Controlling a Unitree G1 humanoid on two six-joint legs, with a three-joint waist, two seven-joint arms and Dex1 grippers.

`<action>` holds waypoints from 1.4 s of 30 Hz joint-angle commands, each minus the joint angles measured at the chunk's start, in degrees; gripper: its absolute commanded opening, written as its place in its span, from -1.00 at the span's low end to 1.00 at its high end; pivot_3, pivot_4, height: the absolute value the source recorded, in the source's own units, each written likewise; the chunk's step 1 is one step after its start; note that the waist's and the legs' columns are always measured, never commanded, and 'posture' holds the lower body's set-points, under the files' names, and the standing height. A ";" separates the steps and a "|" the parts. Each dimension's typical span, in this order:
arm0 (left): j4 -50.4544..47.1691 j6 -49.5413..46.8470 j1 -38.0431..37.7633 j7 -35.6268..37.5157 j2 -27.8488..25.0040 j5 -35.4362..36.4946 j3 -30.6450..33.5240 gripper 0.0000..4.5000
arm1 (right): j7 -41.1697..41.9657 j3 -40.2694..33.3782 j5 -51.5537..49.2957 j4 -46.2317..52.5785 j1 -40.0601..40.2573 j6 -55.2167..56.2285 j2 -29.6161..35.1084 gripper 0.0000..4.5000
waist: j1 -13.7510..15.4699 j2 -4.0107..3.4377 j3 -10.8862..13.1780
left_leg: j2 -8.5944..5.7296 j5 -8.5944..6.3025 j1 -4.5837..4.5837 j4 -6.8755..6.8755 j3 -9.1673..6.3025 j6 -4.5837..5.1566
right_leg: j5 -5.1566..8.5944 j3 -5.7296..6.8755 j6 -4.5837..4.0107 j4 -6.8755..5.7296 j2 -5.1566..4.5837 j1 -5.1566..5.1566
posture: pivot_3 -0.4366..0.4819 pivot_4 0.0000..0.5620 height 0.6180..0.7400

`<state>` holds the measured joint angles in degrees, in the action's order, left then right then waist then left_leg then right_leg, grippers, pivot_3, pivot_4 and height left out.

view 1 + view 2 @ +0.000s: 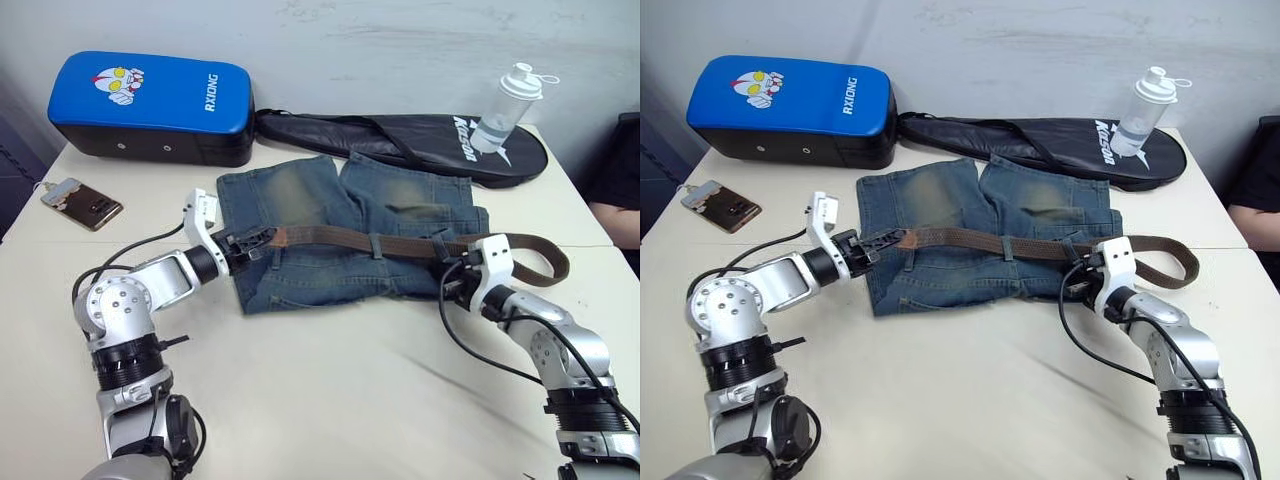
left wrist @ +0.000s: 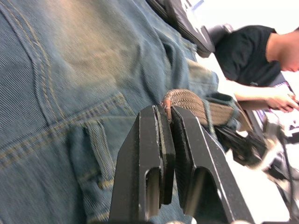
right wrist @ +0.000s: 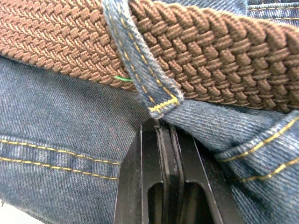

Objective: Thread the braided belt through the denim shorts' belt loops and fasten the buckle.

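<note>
A cream table (image 1: pixel 330 400) is seen carrying everything. At its far edge a black racket bag (image 1: pixel 400 140) and a blue padded block (image 1: pixel 150 105) with a cartoon print are laid side by side, and a clear shaker bottle (image 1: pixel 505 108) with a white lid is stood on the bag's right end. A phone (image 1: pixel 82 203) is placed near the table's left edge. A person in a black shirt (image 2: pixel 247 56) is caught in the left wrist view, beyond the table.

The denim shorts (image 1: pixel 340 230) are spread flat mid-table, the legs pointed toward the bag. The braided belt (image 1: pixel 400 243) is laid across the waistband, passed under a central belt loop (image 1: pixel 376 245) and another loop (image 3: pixel 140 60) near the right end; its right portion is curled in a loop on the table past the shorts. The buckle cannot be made out.

The left gripper (image 1: pixel 262 240) is held at the shorts' left edge, its fingers (image 2: pixel 154 154) pressed together on the belt's tip. The right gripper (image 3: pixel 163 126) is set at the waistband's right end, its fingers pinched shut on the denim just below the loop.
</note>
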<state>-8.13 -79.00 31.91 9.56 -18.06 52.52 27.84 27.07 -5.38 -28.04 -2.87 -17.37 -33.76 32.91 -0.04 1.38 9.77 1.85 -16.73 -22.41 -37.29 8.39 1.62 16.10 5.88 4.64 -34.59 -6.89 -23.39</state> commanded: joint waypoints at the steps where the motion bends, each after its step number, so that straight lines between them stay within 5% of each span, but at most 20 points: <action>1: -2.67 -0.24 -1.71 0.18 -1.03 1.12 0.46 -1.00 | -0.53 -1.07 3.06 -5.01 0.72 -1.10 0.86 -0.99 | -0.02 0.00 0.00 | 0.01 0.00 0.01 0.02 0.00 -0.01 | 0.00 0.00 0.00 0.00 0.01 -0.01 | -0.05 -0.47 1.00; 7: -2.15 3.22 -3.99 0.90 -3.06 -3.41 -4.88 -1.00 | 4.31 -1.29 1.76 -4.10 0.30 0.85 1.05 -0.99 | 0.06 0.05 -0.03 | -0.02 0.03 0.01 0.04 0.01 -0.05 | 0.01 0.00 -0.01 0.00 -0.01 -0.01 | -0.05 -0.47 1.00; 9: -1.53 4.05 -4.30 1.46 -3.71 -3.70 -4.92 -0.61 | 8.11 -1.45 0.81 -2.79 0.57 2.15 1.72 -1.00 | 0.00 0.02 -0.01 | -0.02 0.03 0.01 0.09 0.02 -0.06 | 0.01 0.00 -0.01 0.03 0.01 -0.04 | -0.05 -0.47 1.00; 13: -1.69 4.85 -4.85 3.82 -7.66 -4.02 -4.78 0.09 | 19.53 -2.68 -0.19 1.80 1.95 5.85 8.33 -0.39 | 0.09 -0.33 0.21 | 0.03 0.02 -0.10 0.22 0.04 -0.10 | 0.05 0.01 -0.09 0.06 0.10 -0.18 | -0.05 -0.47 1.00; 17: -6.05 7.11 -7.13 11.88 -15.59 -3.43 -7.73 0.90 | 28.88 -4.43 -3.89 6.18 3.00 2.57 15.83 0.49 | -0.07 -0.56 0.42 | 0.05 0.05 -0.30 0.20 0.08 -0.03 | 0.05 0.03 -0.08 0.00 0.19 -0.35 | -0.05 -0.47 1.00; 20: -9.66 9.45 -8.29 16.12 -19.74 -3.03 -7.77 1.00 | 32.15 -2.06 -1.01 9.84 3.26 6.39 18.44 0.98 | -0.16 -0.56 0.46 | 0.14 0.02 -0.29 0.16 0.10 -0.09 | 0.05 0.02 -0.09 0.12 0.23 -0.38 | -0.05 -0.47 1.00; 30: -14.09 15.36 -11.52 20.23 -23.26 -5.87 -11.45 1.00 | 27.46 10.80 19.29 1.29 -2.09 20.20 15.57 0.98 | -0.06 -0.58 0.51 | 0.17 0.02 -0.25 0.17 0.10 -0.23 | 0.09 -0.02 -0.16 0.08 0.20 -0.39 | -0.05 -0.47 1.00; 32: -15.07 15.77 -12.49 20.20 -23.29 -5.83 -11.28 1.00 | 26.48 10.73 21.52 -1.51 -4.28 20.93 16.08 0.81 | -0.10 -0.58 0.51 | 0.17 0.03 -0.32 0.14 0.10 -0.21 | 0.09 -0.02 -0.16 0.08 0.20 -0.44 | -0.05 -0.47 1.00; 34: -15.71 16.24 -13.44 20.18 -23.36 -5.95 -11.08 1.00 | 27.23 10.48 22.67 -4.33 -5.65 21.66 17.50 0.51 | -0.13 -0.59 0.52 | 0.16 0.04 -0.33 0.09 0.10 -0.19 | 0.09 -0.01 -0.16 0.06 0.19 -0.44 | -0.05 -0.47 1.00; 40: -16.46 17.51 -15.22 19.46 -22.47 -6.35 -11.83 1.00 | 31.19 11.03 27.38 -20.30 -13.98 29.05 23.32 -0.84 | -0.05 -0.64 0.57 | 0.10 0.07 -0.33 -0.03 0.07 -0.13 | 0.09 0.01 -0.17 -0.06 0.12 -0.42 | -0.05 -0.47 1.00; 42: -16.62 17.96 -15.36 19.18 -21.96 -6.58 -12.52 1.00 | 31.63 12.02 29.63 -26.74 -17.84 33.06 23.80 -0.97 | -0.07 -0.68 0.59 | 0.05 0.07 -0.32 -0.06 0.08 -0.11 | 0.08 -0.01 -0.16 -0.09 0.09 -0.42 | -0.05 -0.47 1.00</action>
<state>-22.48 -62.30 16.56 28.84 -40.22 46.21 15.34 58.54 7.02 -0.34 -26.21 -33.58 -3.55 54.95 -0.11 0.70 10.35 1.88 -16.65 -22.73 -37.34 8.47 1.52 16.18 5.87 4.48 -34.70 -6.83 -23.81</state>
